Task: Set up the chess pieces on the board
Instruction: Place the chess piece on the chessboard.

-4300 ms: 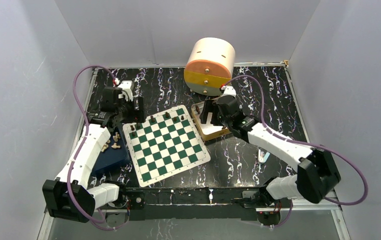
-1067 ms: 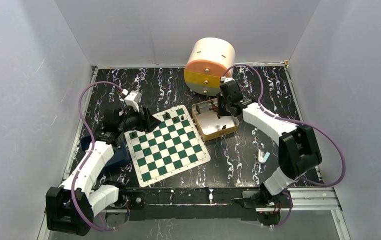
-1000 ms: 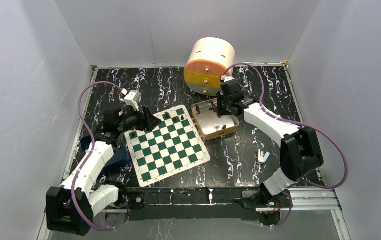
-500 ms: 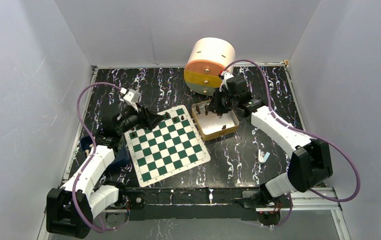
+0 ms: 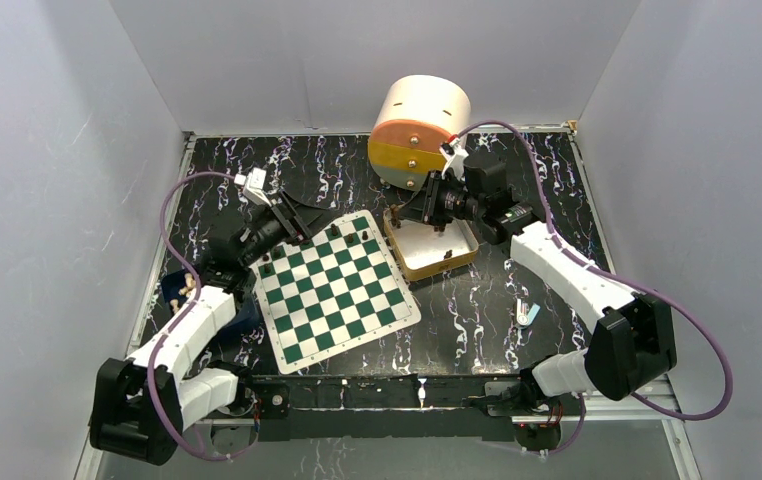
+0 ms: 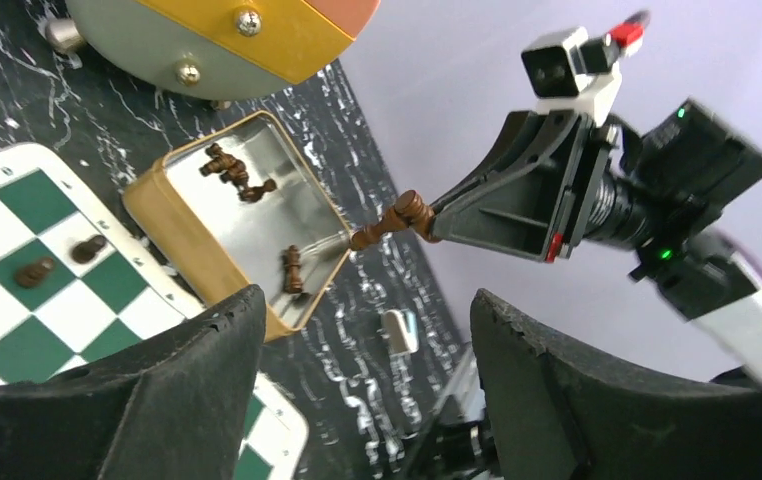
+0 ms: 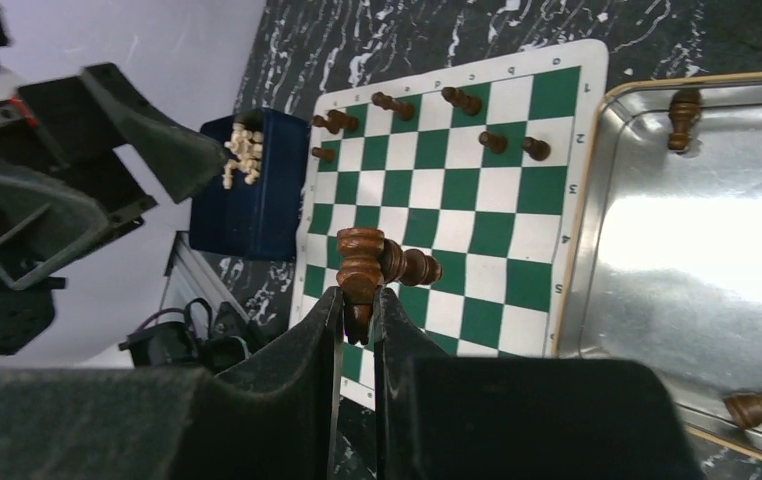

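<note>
The green-and-white board [image 5: 335, 292] lies at mid-table with a few dark chess pieces [image 5: 334, 232] along its far rows. My right gripper [image 7: 359, 300] is shut on a brown chess piece [image 7: 361, 262] and holds it in the air over the left end of the tan tray [image 5: 435, 268]. From the left wrist that held piece [image 6: 397, 214] sticks out of the right fingers. My left gripper [image 6: 365, 300] is open and empty, raised above the board's far left corner [image 5: 295, 216] and pointing toward the tray. More pieces [image 6: 292, 270] lie in the tray.
A blue box [image 5: 212, 308] of pale pieces [image 7: 241, 150] sits left of the board. A round tan-and-yellow drum [image 5: 417, 130] stands behind the tray. A small white object [image 5: 527, 313] lies right of the board. Grey walls close in the table.
My right gripper has lifted a brown piece out of the tray and swung left. My left gripper has risen, tilted toward the tray and closed slightly.
</note>
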Controlling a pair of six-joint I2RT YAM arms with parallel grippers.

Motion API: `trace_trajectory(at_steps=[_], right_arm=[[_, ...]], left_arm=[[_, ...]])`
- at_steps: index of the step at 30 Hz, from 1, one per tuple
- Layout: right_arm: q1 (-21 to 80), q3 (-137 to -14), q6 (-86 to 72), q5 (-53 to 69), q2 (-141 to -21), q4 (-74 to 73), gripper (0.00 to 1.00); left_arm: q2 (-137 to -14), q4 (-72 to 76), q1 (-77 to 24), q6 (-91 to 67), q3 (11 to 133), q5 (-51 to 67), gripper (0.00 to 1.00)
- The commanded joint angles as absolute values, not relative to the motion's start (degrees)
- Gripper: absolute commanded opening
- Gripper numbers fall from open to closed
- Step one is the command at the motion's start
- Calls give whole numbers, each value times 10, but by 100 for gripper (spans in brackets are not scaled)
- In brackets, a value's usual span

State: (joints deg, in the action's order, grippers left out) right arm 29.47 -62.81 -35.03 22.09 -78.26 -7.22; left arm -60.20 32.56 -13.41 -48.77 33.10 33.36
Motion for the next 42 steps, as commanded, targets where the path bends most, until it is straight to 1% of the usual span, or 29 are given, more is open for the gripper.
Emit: trace_trajectory(at_steps=[1,10,19,28,37,42], right_arm=[[293,-629,-406,260,-760,-5,15],[292,-622,-484,290,-754,76,15],[293,-620,-565,316,-756,149,15],[298,-610,-621,340,-759,197,15],[304,-604,-642,346,-764,216,15],[304,-597,-652,350,-768,231,15]], left_arm=[[-619,447,-150,-666,312,318,73],[-667,547,-227,-762,320,264,84],[-745,677,-250,-807,330,268,88],[-824,839,-260,-871,330,255,88],[-846,861,-271,-872,357,245,87],[-841,866,-274,-872,359,241,85]])
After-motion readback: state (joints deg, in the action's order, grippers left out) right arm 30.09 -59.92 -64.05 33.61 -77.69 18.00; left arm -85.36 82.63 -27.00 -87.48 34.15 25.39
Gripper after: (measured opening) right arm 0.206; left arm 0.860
